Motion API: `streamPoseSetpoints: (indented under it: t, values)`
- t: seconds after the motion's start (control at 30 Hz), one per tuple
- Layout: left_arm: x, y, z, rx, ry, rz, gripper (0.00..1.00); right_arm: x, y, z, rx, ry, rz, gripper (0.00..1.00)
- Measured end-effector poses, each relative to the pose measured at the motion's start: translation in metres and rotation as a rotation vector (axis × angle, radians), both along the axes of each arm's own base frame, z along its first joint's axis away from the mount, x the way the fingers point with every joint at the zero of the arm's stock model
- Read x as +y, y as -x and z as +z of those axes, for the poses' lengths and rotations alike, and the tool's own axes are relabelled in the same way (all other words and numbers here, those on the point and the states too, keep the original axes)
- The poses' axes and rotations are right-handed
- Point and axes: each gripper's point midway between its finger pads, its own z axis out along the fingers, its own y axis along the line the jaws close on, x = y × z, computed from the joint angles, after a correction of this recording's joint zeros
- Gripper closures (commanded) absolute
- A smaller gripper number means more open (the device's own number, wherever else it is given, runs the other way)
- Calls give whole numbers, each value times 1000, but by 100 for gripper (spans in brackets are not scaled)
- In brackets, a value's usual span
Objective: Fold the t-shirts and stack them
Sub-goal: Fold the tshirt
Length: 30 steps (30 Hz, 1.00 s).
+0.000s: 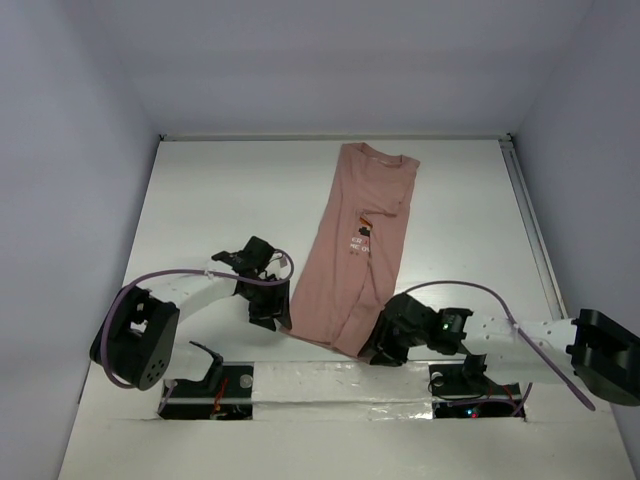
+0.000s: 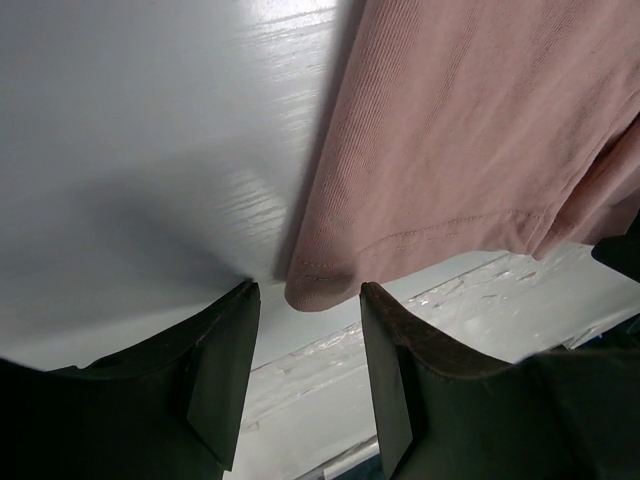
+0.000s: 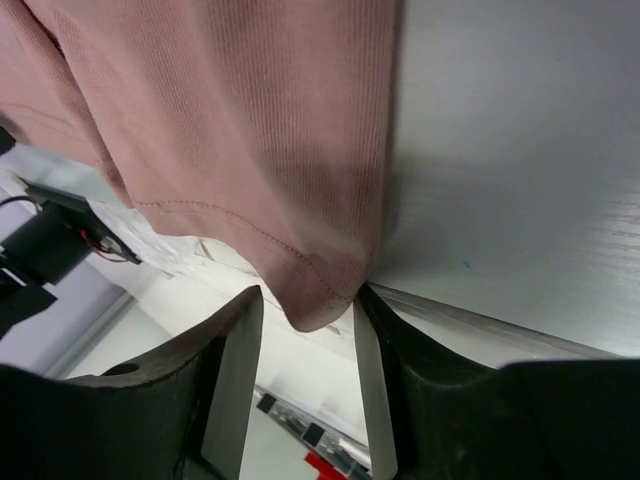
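Dark fingers of the left gripper (image 2: 305,300) filled the bottom of its wrist view. They stood about half open, with one hem corner of the t-shirt (image 1: 340,270) between them and a gap on either side, so nothing was pinched. The right gripper (image 3: 308,300) straddled the other hem corner with its jaws closer to the cloth; whether they had bitten could not be told. The salmon-pink shirt lay as a long narrow strip up the middle of the white bench (image 1: 220,200), collar toward the top of the frame and hem low, just ahead of the arms. The risk, as I judged it, was a close that caught only the top layer or a thin lip of the corner. The cloth would then slip out on the lift, and uneven pulls from the two arms would skew the fold.
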Motion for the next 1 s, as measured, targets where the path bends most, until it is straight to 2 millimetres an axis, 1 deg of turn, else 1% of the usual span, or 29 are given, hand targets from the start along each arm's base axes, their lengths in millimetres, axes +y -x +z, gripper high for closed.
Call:
streamPoseSetpoints:
  t: [0.03,0.1,0.17,0.27,0.33,0.37,0.4,0.43,0.47,0.57,0.6,0.63,0.67,0.7,0.8,0.83,0.9,1.0]
  values:
    - [0,0,0,-2,2,-1,58,0,-1,1,-3,-5,-8,51]
    - [-2,0,0,-4,5,-7,58,0,-1,1,-2,-8,-22,55]
    - [-3,0,0,-5,7,-9,58,-1,-1,0,-1,-6,-29,66]
    - [-5,1,0,1,16,-14,59,-3,2,-3,4,10,-34,66]
    - [-7,1,-1,7,23,-16,61,-4,2,-3,4,14,-42,63]
    - [-8,2,-1,8,25,-18,62,-4,2,-2,3,15,-47,60]
    - [-8,2,-1,8,27,-22,63,-4,2,-2,2,14,-51,60]
    - [-9,2,-1,7,28,-25,63,-4,2,-1,-1,12,-53,62]
    - [-10,2,-1,6,30,-27,64,-5,2,0,-1,9,-56,73]
    - [-12,3,-2,7,35,-33,72,-9,4,-5,4,24,-64,93]
    - [-13,4,-3,10,36,-34,81,-10,5,-7,7,33,-64,98]
    - [-14,5,-3,13,38,-34,87,-10,5,-8,8,39,-64,100]
    - [-15,6,-4,16,39,-38,97,-10,5,-9,8,41,-62,100]
    - [-15,7,-4,18,39,-41,100,-9,5,-9,9,43,-61,100]
    - [-15,10,-3,18,40,-53,100,-6,7,-7,-4,69,-27,100]
    - [-14,11,-1,20,36,-55,100,-5,8,-3,-10,91,-13,100]
    - [-10,13,4,25,14,-63,100,0,6,10,-39,99,6,100]
    - [-13,5,16,6,8,-64,100,4,-7,43,-115,73,-22,100]
